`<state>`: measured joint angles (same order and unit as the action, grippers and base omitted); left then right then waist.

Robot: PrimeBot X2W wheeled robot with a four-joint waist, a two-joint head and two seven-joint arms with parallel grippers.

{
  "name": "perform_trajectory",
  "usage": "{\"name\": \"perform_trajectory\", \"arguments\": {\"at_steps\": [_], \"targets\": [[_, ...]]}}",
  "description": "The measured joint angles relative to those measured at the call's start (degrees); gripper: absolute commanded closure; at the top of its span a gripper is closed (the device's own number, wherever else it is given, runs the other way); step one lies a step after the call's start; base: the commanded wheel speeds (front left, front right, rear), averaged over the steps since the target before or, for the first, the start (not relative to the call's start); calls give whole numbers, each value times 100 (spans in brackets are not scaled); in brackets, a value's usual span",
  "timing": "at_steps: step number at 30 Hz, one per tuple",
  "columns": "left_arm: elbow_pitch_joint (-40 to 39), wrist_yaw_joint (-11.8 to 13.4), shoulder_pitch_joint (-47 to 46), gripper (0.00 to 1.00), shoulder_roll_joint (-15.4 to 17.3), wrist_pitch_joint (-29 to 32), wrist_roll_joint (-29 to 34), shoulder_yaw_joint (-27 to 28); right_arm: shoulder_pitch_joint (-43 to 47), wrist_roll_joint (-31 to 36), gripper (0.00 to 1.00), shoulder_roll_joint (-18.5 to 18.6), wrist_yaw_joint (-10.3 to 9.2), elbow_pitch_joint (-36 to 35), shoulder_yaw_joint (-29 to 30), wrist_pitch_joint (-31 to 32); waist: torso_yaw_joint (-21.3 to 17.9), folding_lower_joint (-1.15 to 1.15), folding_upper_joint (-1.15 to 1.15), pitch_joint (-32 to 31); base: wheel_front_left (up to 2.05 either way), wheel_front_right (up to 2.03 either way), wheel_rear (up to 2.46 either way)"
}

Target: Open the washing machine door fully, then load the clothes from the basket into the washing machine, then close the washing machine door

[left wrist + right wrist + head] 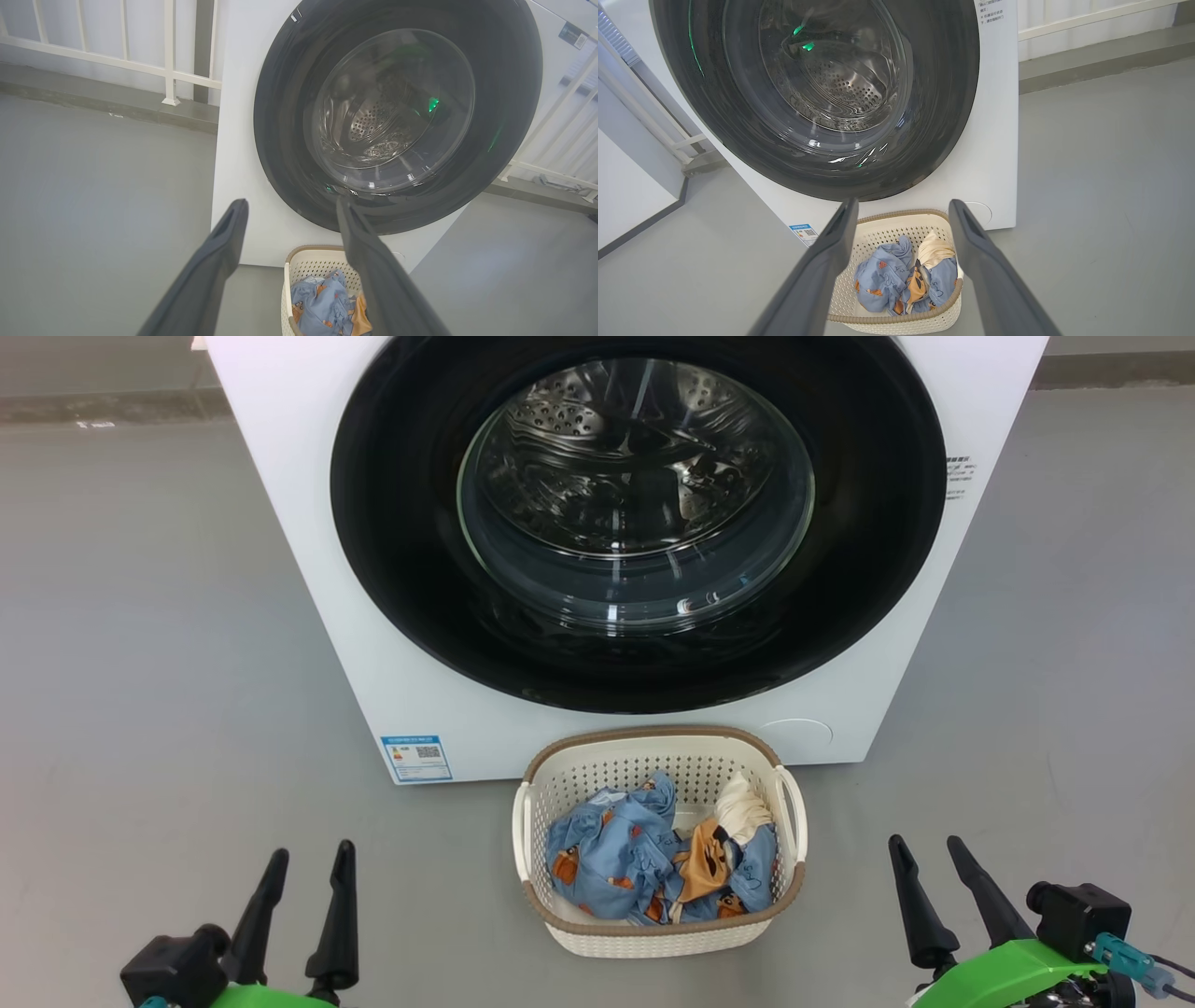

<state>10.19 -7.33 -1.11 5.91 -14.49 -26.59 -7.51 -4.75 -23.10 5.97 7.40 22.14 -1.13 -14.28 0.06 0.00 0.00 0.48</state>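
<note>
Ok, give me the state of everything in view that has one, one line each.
washing machine door: shut.
washing machine: upright, drum looks empty.
basket: upright on the floor, loaded.
clothes: crumpled, in the basket.
left end effector: open, empty.
right end effector: open, empty.

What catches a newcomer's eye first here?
The washing machine door, glossy black around clear glass, sits shut across the top of the head view. Below it the basket holds the clothes, flanked by the open left hand and right hand.
</note>
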Motion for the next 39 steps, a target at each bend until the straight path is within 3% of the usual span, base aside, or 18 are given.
{"name": "perform_trajectory", "arguments": {"at_steps": [29, 39], "targets": [[542, -1, -53, 0, -110, -14, 246, 325, 4, 620, 0, -10, 0, 77, 450, -1, -79, 0, 0, 76, 0, 0, 0], [533, -1, -138, 0, -142, -14, 533, 411, 4, 637, 0, -34, 0, 55, 474, -1, -78, 0, 0, 99, 47, 47, -95]]}}
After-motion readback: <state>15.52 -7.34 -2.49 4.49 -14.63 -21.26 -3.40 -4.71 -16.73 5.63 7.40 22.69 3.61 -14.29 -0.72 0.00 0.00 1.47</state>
